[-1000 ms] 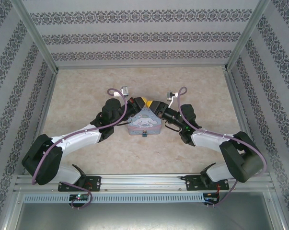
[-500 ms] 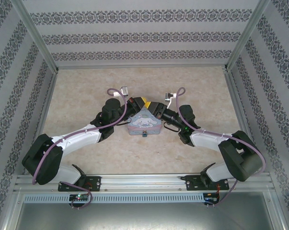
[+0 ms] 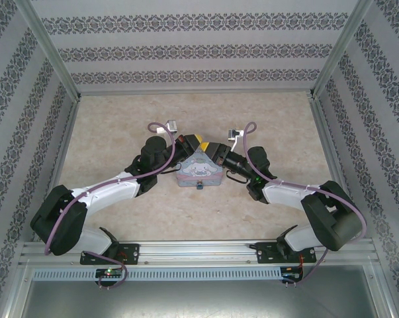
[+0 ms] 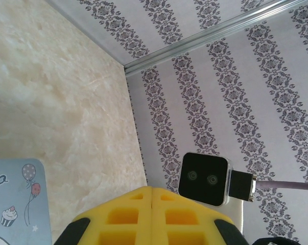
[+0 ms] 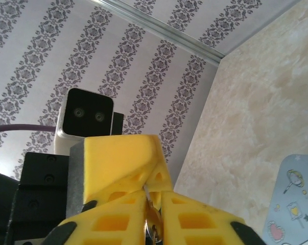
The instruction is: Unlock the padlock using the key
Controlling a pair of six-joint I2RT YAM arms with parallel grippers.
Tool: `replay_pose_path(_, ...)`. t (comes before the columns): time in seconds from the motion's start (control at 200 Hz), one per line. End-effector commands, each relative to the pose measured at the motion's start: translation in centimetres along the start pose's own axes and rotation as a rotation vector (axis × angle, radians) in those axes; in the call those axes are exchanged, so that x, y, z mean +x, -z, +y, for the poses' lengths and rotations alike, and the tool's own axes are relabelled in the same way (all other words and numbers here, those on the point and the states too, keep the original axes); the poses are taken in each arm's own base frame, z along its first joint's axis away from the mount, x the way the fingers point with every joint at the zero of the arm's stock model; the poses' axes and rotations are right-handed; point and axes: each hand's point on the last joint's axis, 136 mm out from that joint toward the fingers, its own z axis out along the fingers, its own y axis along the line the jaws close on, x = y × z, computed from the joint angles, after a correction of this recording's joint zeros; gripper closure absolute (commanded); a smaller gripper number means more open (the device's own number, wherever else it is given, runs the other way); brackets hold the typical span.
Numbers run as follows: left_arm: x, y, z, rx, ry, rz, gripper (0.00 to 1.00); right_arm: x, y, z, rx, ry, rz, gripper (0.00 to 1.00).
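Note:
The key [image 5: 154, 223], small and brassy with a thin silvery blade, sits between my right gripper's [image 5: 154, 195] yellow fingers, which are shut on its head. Its blade tip runs up into the seam of my left gripper's fingers [image 5: 120, 158]. My left gripper [image 4: 152, 188] is shut, pads pressed together. Both grippers [image 3: 198, 140] [image 3: 211, 146] meet tip to tip just behind the pale-blue tin [image 3: 199, 168]. The tiny teal padlock [image 3: 200, 186] hangs at the tin's near edge, apart from both grippers.
A corner of the tin shows in each wrist view [image 4: 13, 200] [image 5: 295, 199]. The patterned back wall [image 3: 199, 50] and side walls enclose the beige tabletop [image 3: 120, 119]. Each wrist camera [image 4: 205, 178] [image 5: 85, 115] faces the other at close range.
My right gripper has edged left toward the left gripper and closed its jaws on the key. The left arm, tin and padlock have not moved.

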Motion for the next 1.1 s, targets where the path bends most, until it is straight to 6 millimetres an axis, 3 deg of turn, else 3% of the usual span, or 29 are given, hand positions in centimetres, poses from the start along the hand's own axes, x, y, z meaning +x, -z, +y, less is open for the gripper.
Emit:
replay_pose_path(0.0, -1.0, 0.1, -0.6, 0.035, -0.006, -0.038, 1.0, 0.7, 0.1, 0.0, -0.012, 0.009, 0.015, 0.93)
replay_pose_path(0.08, -1.0, 0.1, -0.6, 0.033, -0.005, -0.039, 1.0, 0.8, 0.2, -0.2, -0.009, 0.006, 0.016, 1.0)
replay_pose_path(0.42, -1.1, 1.0, -0.1, 0.019, 0.001, -0.061, 1.0, 0.0, 0.9, -1.5, 0.031, -0.023, -0.032, 1.0)
replay_pose_path(0.724, -1.0, 1.1, 0.0, 0.014, -0.002, -0.056, 1.0, -0.1, 0.6, -1.5, 0.027, -0.031, -0.025, 1.0)
replay_pose_path(0.929, -1.1, 1.1, 0.2, -0.006, -0.005, -0.054, 0.51, 0.1, 0.5, -1.5, 0.025, -0.037, -0.012, 1.0)
replay_pose_path(1.099, -1.4, 1.4, 0.5, -0.022, -0.004, -0.057, 0.33, 0.3, 0.7, -1.9, 0.033, -0.041, -0.008, 1.0)
